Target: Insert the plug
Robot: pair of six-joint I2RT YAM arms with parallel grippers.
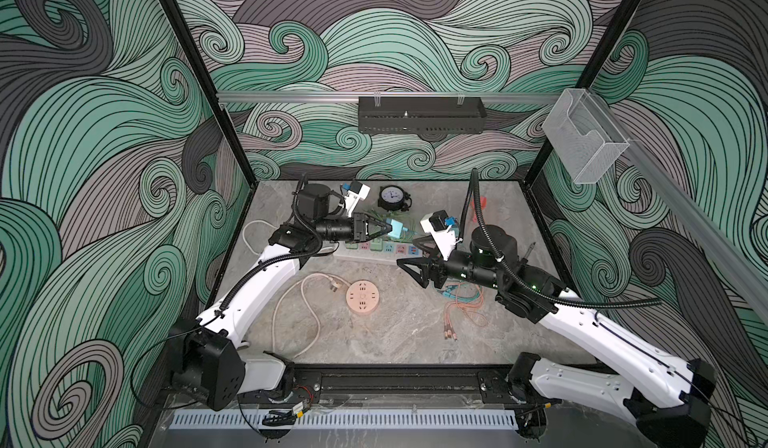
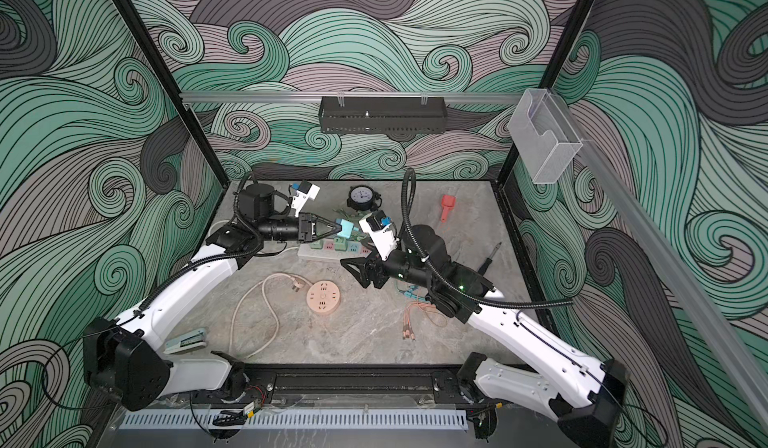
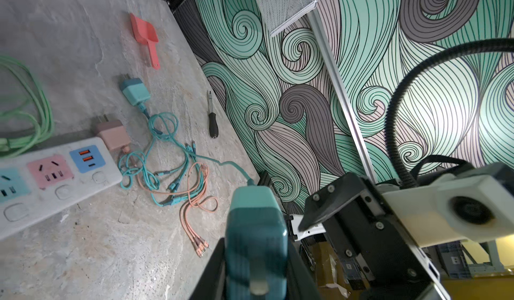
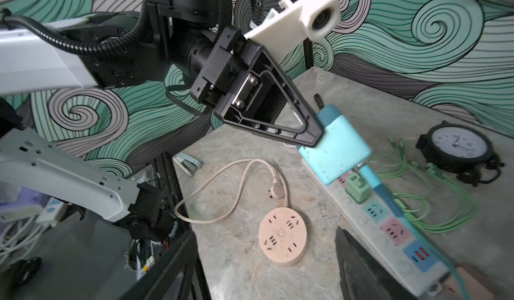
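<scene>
Teal plug [image 1: 397, 228] is riding off the counter [image 1: 395, 334] in both top views, and the left fingers [image 1: 378, 222] are clamping it at their tips, reaching toward 3 o'clock. Its long axis is running along those fingers, 9 to 3. White power strip [image 1: 365, 257] is lying just toward 6 o'clock of it, also stretched 9 to 3, and the plug is not touching it. Right fingers [image 1: 402, 264] are standing spread and empty at about 5 o'clock of the plug [image 2: 347, 229], near the strip's [image 2: 309, 254] 3 o'clock end.

Over to the left wrist view: the plug [image 3: 256, 229] is filling the gap between the two dark fingers [image 3: 207, 273], and look at that prong [image 3: 258, 283], it is facing back toward the wrist, while the cable end is pointing away.

Right wrist view now: the left fingers [image 4: 300, 129] are pinching the plug [image 4: 338, 148] at its darker prong end, the prong [image 4: 318, 101] sticking up along the finger and away from the strip [image 4: 395, 257] below it. A green adapter [image 4: 357, 190] is already occupying one socket; a teal socket [image 4: 374, 209] and a pink socket [image 4: 393, 229] are sitting free beside it. The right fingers [image 4: 178, 273] are gaping with nothing between them.

My read: the left arm is carrying, and the plug is needing a turn, prongs down at a socket, before any push.
</scene>
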